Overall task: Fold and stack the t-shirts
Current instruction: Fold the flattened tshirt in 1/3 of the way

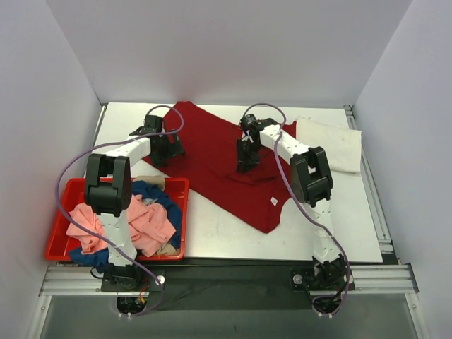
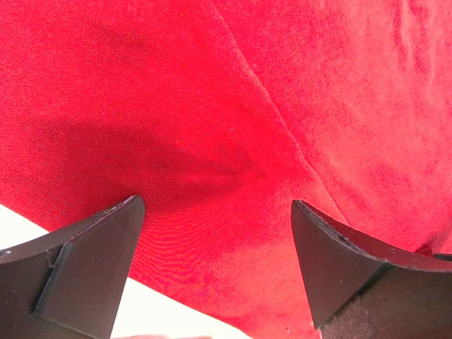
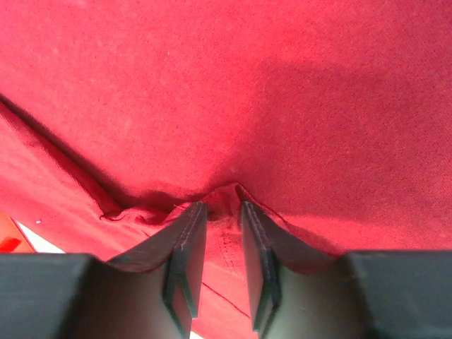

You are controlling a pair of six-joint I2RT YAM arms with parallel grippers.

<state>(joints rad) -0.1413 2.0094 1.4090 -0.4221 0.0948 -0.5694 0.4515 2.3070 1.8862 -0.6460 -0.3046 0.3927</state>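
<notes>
The dark red t-shirt (image 1: 212,155) lies spread across the middle of the table, its small white tag (image 1: 273,201) near the front. My left gripper (image 1: 167,150) is open over the shirt's left edge; in the left wrist view (image 2: 217,205) its jaws stand wide apart above the red cloth (image 2: 212,106), with nothing between them. My right gripper (image 1: 247,164) is down on the shirt's middle. In the right wrist view (image 3: 222,208) its jaws are pinched on a raised fold of the red cloth (image 3: 247,92). A white t-shirt (image 1: 332,145) lies folded at the back right.
A red plastic bin (image 1: 63,212) stands at the front left and holds a pink shirt (image 1: 145,222), a blue one (image 1: 161,196) and a beige one (image 1: 150,181) in a heap. White walls close in the table (image 1: 226,236) on three sides.
</notes>
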